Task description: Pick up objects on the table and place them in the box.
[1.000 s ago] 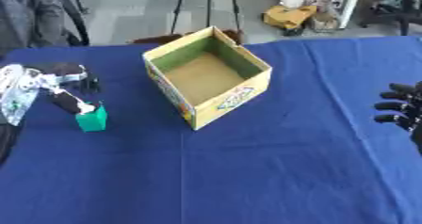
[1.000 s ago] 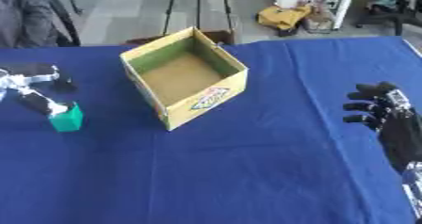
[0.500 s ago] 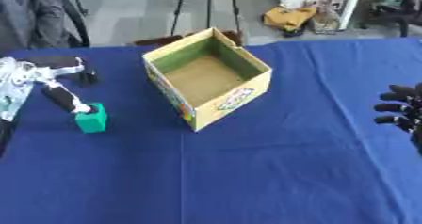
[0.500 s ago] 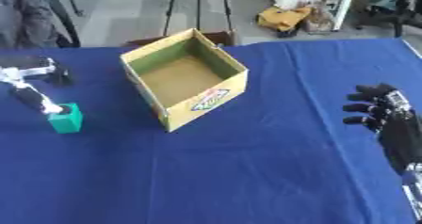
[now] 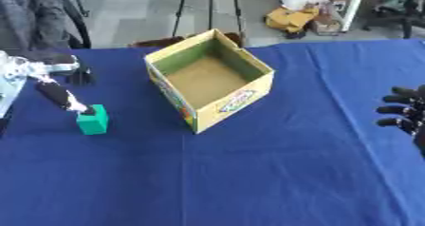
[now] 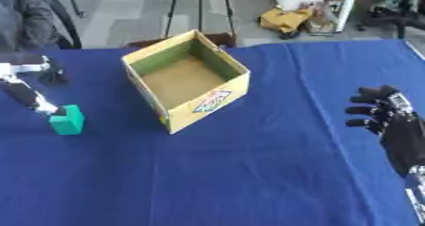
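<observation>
A small green block (image 5: 92,120) stood on the blue table (image 5: 249,173) at the far left, well apart from the box (image 5: 209,78) and to its left. It looked roughly cubic, a little taller than wide, standing upright, with no clear long axis otherwise.

The box, a yellow cardboard carton with printed sides and an open top, sat near the middle of the table toward the far side, turned so that one corner pointed toward the near edge. Its brown floor showed bare; nothing lay inside it.

The left hand (image 5: 51,89) came in from the left edge, its fingers spread apart rather than curled. One long finger (image 5: 62,99) sloped down to the right, and its tip met the block's top far corner; the other fingers stood off above and behind, holding nothing.

The right hand (image 6: 386,118) rested at the right edge of the table, well away from the box, its fingers bent loosely and pointing left, open and holding nothing.
</observation>
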Motion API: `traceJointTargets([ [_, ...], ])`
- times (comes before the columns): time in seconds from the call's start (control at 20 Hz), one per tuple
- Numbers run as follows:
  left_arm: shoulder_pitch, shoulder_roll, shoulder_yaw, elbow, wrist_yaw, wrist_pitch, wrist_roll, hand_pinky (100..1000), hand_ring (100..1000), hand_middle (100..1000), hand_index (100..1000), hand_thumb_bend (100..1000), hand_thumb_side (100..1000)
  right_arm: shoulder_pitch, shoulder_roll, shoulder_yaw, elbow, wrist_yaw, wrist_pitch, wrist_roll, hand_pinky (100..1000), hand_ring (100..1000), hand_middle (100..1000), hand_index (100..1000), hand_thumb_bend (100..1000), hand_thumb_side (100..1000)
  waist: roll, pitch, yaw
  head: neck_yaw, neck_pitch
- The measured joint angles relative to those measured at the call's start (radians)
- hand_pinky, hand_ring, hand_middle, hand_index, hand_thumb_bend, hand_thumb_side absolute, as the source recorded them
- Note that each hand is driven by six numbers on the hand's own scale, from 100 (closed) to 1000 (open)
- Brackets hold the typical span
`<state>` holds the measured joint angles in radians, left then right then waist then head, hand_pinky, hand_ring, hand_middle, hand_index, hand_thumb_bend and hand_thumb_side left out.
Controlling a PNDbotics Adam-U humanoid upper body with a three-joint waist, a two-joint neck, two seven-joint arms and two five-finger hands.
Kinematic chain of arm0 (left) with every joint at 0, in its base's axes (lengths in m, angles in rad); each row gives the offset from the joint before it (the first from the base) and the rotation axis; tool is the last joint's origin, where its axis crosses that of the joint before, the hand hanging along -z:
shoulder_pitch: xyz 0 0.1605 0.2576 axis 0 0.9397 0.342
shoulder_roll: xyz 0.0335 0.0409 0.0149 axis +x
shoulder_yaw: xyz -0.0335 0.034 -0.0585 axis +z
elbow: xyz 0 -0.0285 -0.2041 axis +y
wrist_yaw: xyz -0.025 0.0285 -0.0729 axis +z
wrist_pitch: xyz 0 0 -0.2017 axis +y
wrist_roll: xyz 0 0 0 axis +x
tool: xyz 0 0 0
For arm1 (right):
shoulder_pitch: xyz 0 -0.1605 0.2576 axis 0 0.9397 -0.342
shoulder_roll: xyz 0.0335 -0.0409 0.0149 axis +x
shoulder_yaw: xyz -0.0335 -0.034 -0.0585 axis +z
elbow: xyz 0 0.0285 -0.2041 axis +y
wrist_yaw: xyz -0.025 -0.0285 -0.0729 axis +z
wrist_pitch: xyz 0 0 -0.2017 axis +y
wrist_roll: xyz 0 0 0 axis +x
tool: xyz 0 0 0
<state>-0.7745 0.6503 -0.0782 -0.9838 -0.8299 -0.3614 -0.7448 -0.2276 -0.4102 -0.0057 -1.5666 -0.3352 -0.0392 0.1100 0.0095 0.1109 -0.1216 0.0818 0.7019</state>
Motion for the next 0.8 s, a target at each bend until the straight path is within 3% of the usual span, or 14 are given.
traceJointTargets([
  [0.8, 0.009, -0.009, -0.017, 0.059, -0.059, -0.016, 0.016, 674, 631, 597, 759, 607, 444, 0.000, 0.000, 0.000, 0.000, 0.000, 0.000, 0.000, 610, 697, 694, 818, 100, 903, 0.000, 0.000, -0.001, 0.001, 0.000],
])
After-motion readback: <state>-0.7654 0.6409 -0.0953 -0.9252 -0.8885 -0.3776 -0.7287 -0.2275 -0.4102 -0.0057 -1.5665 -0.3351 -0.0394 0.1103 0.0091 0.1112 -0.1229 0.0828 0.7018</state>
